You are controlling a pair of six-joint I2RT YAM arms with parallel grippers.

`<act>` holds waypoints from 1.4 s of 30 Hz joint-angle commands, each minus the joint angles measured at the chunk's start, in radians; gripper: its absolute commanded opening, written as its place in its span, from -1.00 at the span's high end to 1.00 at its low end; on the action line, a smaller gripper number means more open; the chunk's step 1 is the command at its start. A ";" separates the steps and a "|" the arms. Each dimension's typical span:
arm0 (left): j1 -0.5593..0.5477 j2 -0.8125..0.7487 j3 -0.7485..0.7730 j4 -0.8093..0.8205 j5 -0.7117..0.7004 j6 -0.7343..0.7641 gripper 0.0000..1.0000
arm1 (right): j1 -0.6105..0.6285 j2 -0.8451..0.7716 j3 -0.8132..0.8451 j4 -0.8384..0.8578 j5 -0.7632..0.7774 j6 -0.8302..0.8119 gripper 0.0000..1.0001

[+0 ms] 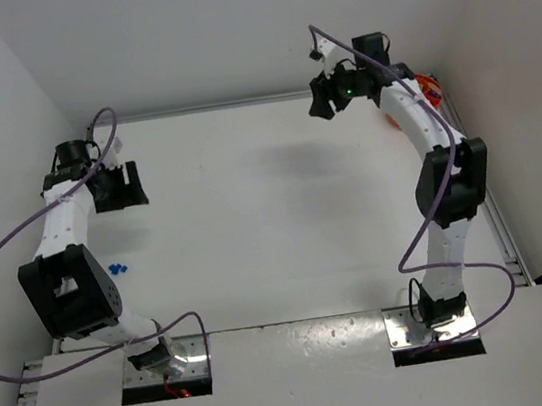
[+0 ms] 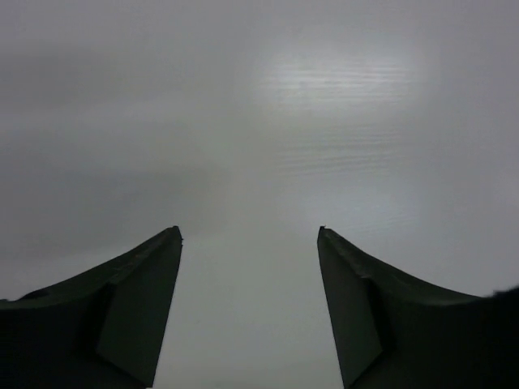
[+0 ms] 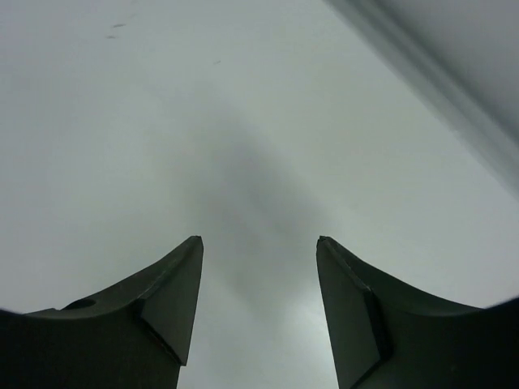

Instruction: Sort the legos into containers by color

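left gripper spread, empty; right gripper likewise

legos L on table, container far R

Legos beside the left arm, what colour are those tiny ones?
The legos are blue; the top external view shows them best.

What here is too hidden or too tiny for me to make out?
Orange container, top view: mostly behind the right arm; its contents are hidden.
Blue legos, top view: too small to count or tell shapes.
Wrist views: only bare table; neither legos nor container show there.
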 commanded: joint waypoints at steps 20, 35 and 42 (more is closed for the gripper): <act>0.239 -0.110 -0.320 -0.063 -0.393 0.227 0.01 | 0.210 0.296 0.266 -0.022 -0.140 0.321 -0.15; 0.299 0.075 -0.279 0.018 -0.232 0.247 0.09 | 0.228 0.268 0.226 -0.041 -0.100 0.293 -0.15; 0.299 0.146 -0.270 0.040 -0.223 0.238 0.09 | 0.228 0.248 0.207 -0.041 -0.082 0.282 -0.15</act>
